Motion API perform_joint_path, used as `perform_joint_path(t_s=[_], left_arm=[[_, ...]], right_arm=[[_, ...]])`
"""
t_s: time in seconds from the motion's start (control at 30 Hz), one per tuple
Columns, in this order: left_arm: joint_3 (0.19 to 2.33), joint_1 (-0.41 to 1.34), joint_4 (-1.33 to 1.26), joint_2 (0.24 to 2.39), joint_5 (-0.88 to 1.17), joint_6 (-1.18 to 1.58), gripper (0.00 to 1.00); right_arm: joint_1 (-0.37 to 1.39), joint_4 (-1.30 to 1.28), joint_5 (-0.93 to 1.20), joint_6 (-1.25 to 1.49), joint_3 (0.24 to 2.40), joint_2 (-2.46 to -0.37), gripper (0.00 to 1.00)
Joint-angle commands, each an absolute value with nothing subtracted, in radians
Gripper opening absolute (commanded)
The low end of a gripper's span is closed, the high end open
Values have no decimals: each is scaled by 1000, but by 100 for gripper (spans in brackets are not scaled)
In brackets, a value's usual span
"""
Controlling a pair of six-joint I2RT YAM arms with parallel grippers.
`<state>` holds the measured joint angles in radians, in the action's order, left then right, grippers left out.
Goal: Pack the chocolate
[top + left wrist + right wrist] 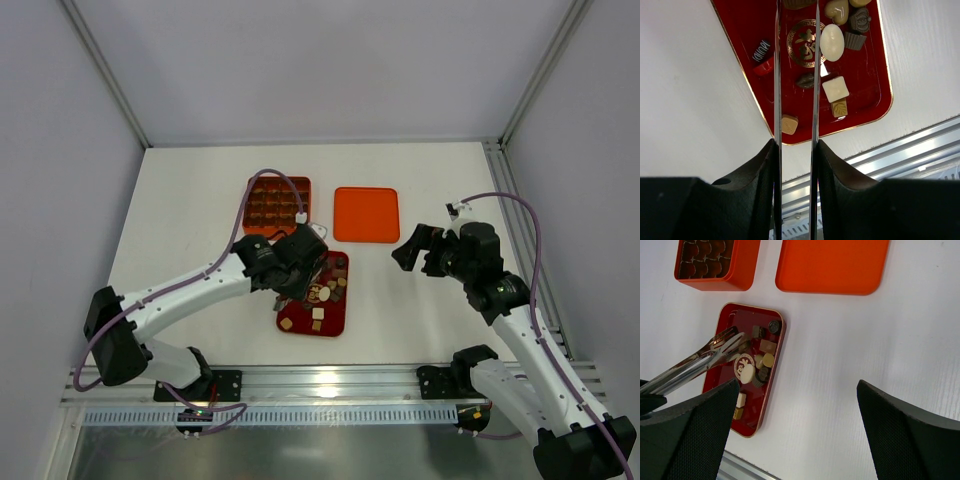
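An illegible gold emblem [797, 42] sits among the chocolate [832, 42].

Nothing legible: the red tray [867, 102] bears a gold emblem [801, 44] (character unreadable).

I see a white table [200, 200] boxed in by plain pale grey walls [300, 60], aluminium posts [105, 72] in the back corners, a metal rail [330, 385] along the near edge. Light even, soft glare on the rail.
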<state>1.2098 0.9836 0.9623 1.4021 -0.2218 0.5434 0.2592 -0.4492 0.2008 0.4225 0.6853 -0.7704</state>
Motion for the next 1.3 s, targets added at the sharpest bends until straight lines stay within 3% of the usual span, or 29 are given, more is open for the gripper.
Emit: perform_joint_path(t_s=[0.0,0.4,0.83,1.27], left_arm=[[1258,989,974,1365,-252,549,29],[1347,953,1015,1358,-288,528,31],[1515,733,1016,1416,-236,420,31],[1747,537,959,1663,-201,333,31]], right_arm=[[264,-416,198,431,687,-765,100],[264,-411,199,430,690,-772,100],[264,-399,206,422,704,-802,100],[264,-374,215,403,730,-876,100]])
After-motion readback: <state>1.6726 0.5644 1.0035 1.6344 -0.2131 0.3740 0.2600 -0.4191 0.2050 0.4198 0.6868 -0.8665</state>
